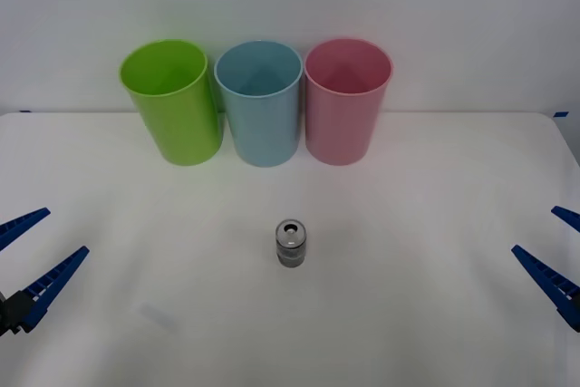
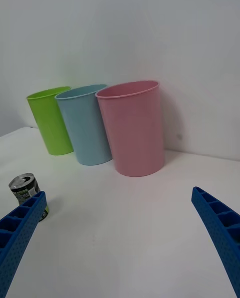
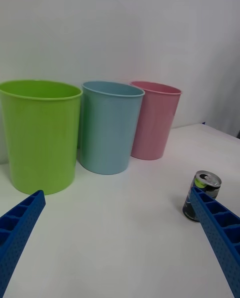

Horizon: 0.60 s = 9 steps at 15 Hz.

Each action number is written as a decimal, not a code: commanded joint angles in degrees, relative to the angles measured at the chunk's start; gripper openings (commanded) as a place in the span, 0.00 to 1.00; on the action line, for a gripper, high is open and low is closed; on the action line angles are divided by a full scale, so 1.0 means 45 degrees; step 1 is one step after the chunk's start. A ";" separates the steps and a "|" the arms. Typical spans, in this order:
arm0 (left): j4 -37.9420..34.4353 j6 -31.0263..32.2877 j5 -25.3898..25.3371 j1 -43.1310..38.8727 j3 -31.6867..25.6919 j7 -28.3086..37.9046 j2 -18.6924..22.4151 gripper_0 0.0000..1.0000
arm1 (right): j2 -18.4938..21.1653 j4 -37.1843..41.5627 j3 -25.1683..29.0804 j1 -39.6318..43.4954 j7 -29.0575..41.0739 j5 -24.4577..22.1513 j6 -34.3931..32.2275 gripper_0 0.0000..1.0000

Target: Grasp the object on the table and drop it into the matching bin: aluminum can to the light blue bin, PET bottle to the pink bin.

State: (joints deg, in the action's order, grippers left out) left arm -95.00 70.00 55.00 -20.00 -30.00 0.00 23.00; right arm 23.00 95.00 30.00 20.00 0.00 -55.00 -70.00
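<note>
The aluminum can (image 1: 291, 243) stands upright near the middle of the white table (image 1: 417, 296), small, silver-grey, with a shiny top and pull tab; I also see the can (image 2: 26, 190) in the right wrist view and the can (image 3: 201, 195) in the left wrist view. Behind it at the back stand the light blue bin (image 1: 261, 102) in the middle and the pink bin (image 1: 345, 100) to its right. My left gripper (image 1: 30, 256) is open at the table's left edge. My right gripper (image 1: 560, 252) is open at the right edge. Both are far from the can.
A lime green bin (image 1: 173, 100) stands left of the light blue one, standing upright. The three bins form a close row against the white wall. Bare tabletop lies all around the can.
</note>
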 commanded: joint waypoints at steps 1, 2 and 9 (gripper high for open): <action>0.0000 0.0000 0.0000 0.0000 0.0000 0.0000 0.0000 1.00 | -0.0092 0.0022 -0.0065 -0.0069 0.0000 -0.0024 -0.0011 1.00; 0.0000 0.0000 0.0000 0.0000 0.0000 0.0000 0.0000 1.00 | -0.0033 0.0139 -0.0143 -0.0148 0.0000 -0.0043 0.0009 1.00; 0.0000 0.0000 0.0000 0.0000 0.0000 0.0000 0.0000 1.00 | 0.0065 0.0354 -0.1042 -0.0089 -0.0137 -0.0590 0.0321 1.00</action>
State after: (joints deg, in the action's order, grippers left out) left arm -95.00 70.00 55.00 -20.00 -30.00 0.00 23.00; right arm 23.27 96.63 25.98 19.61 -0.51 -57.19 -68.68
